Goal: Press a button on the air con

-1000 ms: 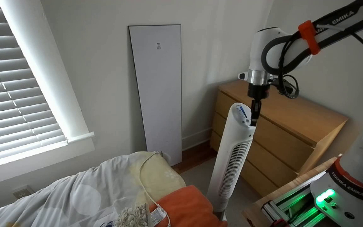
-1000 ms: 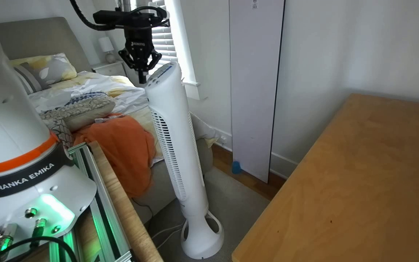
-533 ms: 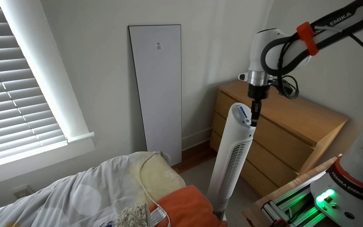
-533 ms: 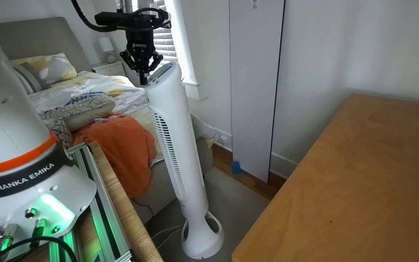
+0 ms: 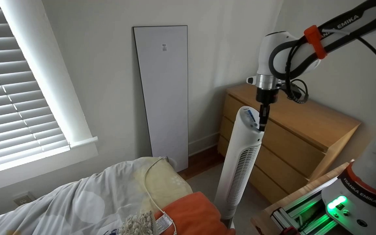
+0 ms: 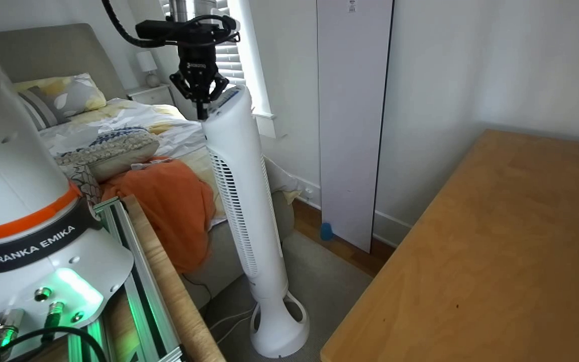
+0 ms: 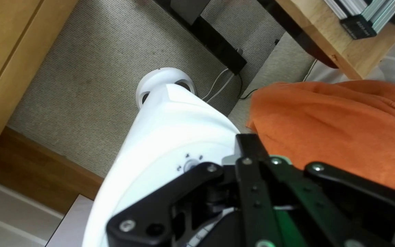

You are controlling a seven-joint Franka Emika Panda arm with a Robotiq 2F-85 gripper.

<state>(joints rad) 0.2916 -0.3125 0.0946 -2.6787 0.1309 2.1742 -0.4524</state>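
Note:
The air con is a slim white tower [image 5: 238, 166], upright on the floor; it shows in the other views too [image 6: 244, 201] [image 7: 149, 137]. Its slanted top panel [image 5: 248, 116] has a dark blue strip and small buttons. In the wrist view a round button [image 7: 190, 165] with small marks shows on the top, partly covered by a gripper link. My gripper [image 5: 262, 129] points down with its fingers together and nothing between them. In an exterior view its tips [image 6: 202, 115] are at the low front edge of the slanted top. I cannot tell whether they touch it.
A wooden dresser [image 5: 289, 140] stands behind the tower. A bed with an orange blanket [image 6: 169, 211] is beside it. A flat white panel [image 5: 165, 91] leans on the wall. The robot's wooden bench [image 6: 169, 291] is close to the tower.
My gripper has moved slightly down and closer over the tower's top; in an exterior view it shifts right and down. The fingers stay together. The tower's stance looks the same.

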